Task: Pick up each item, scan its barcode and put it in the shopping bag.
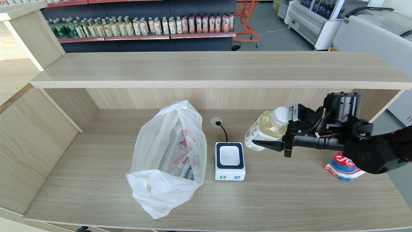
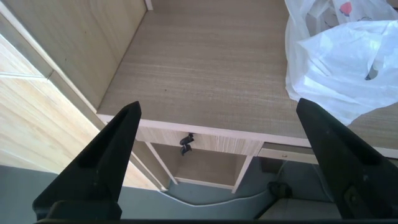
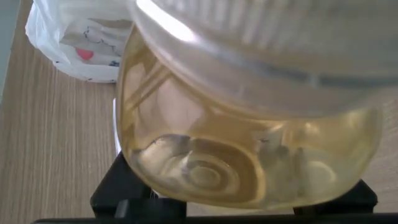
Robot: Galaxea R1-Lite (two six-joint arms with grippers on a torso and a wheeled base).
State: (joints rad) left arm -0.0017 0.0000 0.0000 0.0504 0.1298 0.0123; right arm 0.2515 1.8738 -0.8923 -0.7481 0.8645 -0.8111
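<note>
One bottle (image 1: pixel 264 126) of pale drink, pinched across its body by the right gripper (image 1: pixel 267 134), at 2 o'clock off the scanner (image 1: pixel 229 160); stiff, smooth, probably slippery (near full, so heavyish): hold mid-body

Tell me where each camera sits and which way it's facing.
Head view: on the head, looking down at the counter; right end effector holds a drink bottle.
Left wrist view: on the left wrist, facing the counter's front edge past the open left end effector.
Right wrist view: on the right wrist, facing along the drink bottle.
Shared: the shopping bag, all three.
</note>
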